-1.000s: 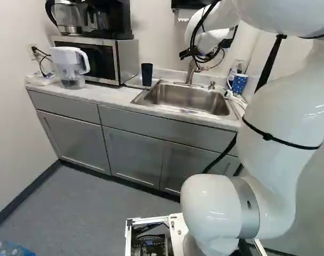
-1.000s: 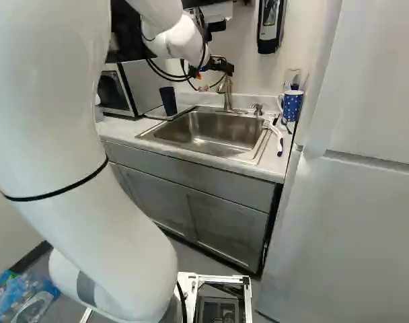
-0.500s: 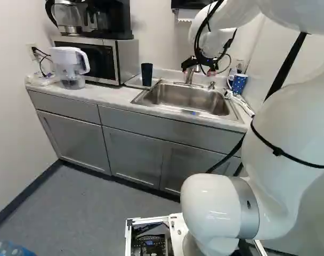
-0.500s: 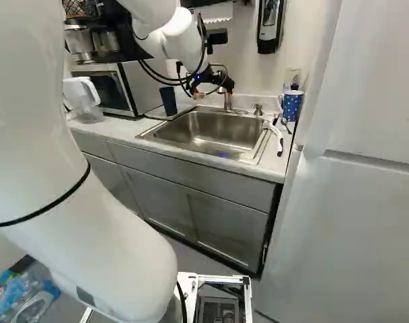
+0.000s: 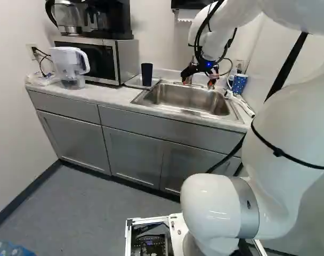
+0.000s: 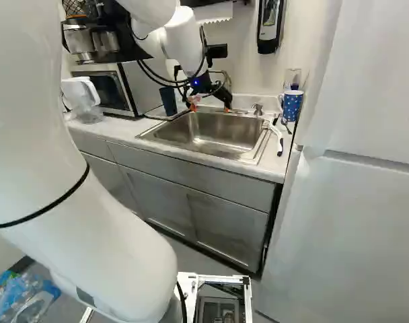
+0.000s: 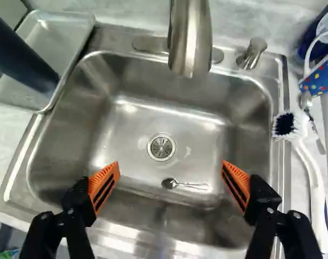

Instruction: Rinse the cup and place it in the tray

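I hold my fingers spread, empty, over the steel sink; the tall dark-blue cup stands in the shallow metal tray, presumably to drain.

Can't see the rim of the dark cup in the wrist view. Lose parts of the tray and spotted mug past that view's edge. See only part of the faucet behind the gripper in the left base view.

White walls, grey floor, grey cabinets, pale countertop.
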